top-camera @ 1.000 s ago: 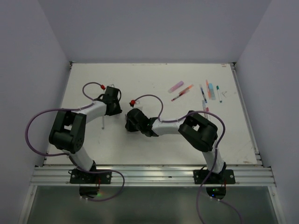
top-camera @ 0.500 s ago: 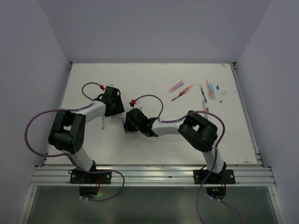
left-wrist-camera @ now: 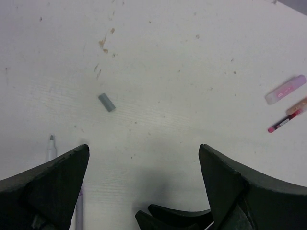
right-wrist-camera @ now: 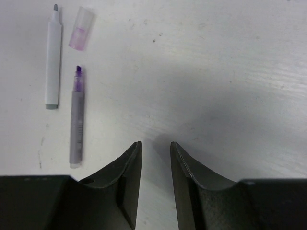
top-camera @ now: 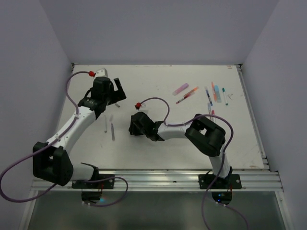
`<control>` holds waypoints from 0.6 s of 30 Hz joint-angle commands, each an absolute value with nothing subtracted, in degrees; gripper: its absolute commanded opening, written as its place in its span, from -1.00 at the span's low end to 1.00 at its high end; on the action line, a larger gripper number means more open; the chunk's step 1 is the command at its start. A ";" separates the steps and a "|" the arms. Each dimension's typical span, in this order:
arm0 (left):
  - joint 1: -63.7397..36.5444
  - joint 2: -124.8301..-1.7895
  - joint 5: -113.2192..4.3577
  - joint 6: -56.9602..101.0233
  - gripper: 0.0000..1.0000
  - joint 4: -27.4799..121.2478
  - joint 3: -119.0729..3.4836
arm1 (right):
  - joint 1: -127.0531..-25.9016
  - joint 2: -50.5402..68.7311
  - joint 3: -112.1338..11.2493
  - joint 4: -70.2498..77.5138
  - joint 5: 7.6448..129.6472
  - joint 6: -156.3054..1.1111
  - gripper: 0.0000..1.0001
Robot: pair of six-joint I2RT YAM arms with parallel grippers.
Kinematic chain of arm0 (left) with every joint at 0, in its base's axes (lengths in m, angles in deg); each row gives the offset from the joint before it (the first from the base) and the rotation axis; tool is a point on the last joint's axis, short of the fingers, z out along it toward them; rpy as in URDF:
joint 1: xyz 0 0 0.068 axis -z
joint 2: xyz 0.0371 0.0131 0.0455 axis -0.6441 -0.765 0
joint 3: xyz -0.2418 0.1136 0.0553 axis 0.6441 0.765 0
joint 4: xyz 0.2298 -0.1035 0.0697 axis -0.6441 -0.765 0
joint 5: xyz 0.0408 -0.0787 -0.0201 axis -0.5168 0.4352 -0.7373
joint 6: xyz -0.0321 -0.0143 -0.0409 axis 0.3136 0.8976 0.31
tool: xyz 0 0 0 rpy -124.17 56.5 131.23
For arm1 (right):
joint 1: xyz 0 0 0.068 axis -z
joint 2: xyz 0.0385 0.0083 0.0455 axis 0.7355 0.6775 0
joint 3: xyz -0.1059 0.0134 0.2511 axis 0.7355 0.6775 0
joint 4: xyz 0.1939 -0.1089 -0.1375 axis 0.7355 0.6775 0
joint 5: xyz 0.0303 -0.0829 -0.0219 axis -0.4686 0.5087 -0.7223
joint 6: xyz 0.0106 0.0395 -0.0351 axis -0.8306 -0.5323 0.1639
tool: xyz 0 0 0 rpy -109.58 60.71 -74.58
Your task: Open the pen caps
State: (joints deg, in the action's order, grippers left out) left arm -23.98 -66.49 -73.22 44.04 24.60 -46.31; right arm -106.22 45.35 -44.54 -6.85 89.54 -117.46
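- table (top-camera: 158, 148): white top, scuffed and speckled; both arm bases at its near edge
- right gripper (right-wrist-camera: 156, 177): low over the middle of the table; jaws parted by a narrow gap, nothing between them, grasping nothing
- purple highlighter (right-wrist-camera: 76, 117): uncapped, chisel tip bare; lies flat on the table just ahead and to one side of the right gripper; no print on the grey-purple barrel can be read
- white pen (right-wrist-camera: 53, 57): uncapped, grey tip bare; lies flat, alongside the purple highlighter, close to it but apart
- purple cap (right-wrist-camera: 81, 34): translucent, off its pen; lies just past the highlighter's tip; a darker patch on it, not legible as writing
- left gripper (left-wrist-camera: 144, 182): reaching over the far left of the table; jaws spread wide, released, holding nothing
- grey cap (left-wrist-camera: 107, 102): short stub, lying alone on bare table beyond the left gripper, touching nothing
- pink highlighter (top-camera: 181, 88): far right of centre, flat; label unreadable
- orange-red pen (top-camera: 187, 95): just beside the pink highlighter
- cluster of pens (top-camera: 216, 93): far right, blue, teal and red among them, lying close together; too small to tell whether they are capped
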 commanded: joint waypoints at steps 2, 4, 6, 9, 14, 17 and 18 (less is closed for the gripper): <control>-24.45 -61.39 -74.73 42.97 0.99 21.05 -43.12 | -105.54 38.50 -41.26 -4.70 94.83 -116.31 -0.30; -24.54 -58.32 -76.13 42.88 0.98 21.23 -40.22 | -104.57 34.74 -38.98 -3.65 96.93 -114.74 -0.27; -24.63 -56.56 -77.19 42.45 0.97 21.14 -37.22 | -103.17 31.92 -36.61 -1.54 99.04 -113.07 -0.20; -24.89 -53.48 -77.54 40.95 0.97 21.14 -35.72 | -100.01 26.47 -34.23 2.76 100.36 -110.87 -0.12; -25.07 -47.94 -80.00 38.31 0.97 23.77 -34.06 | -91.67 17.15 -31.85 11.81 103.00 -108.05 0.03; -25.07 -46.79 -79.31 37.26 0.97 24.13 -34.49 | -86.49 13.99 -32.63 16.74 104.67 -106.65 0.10; -25.07 -46.88 -78.78 36.48 0.97 23.52 -35.45 | -85.16 13.71 -33.08 17.70 104.68 -106.12 0.13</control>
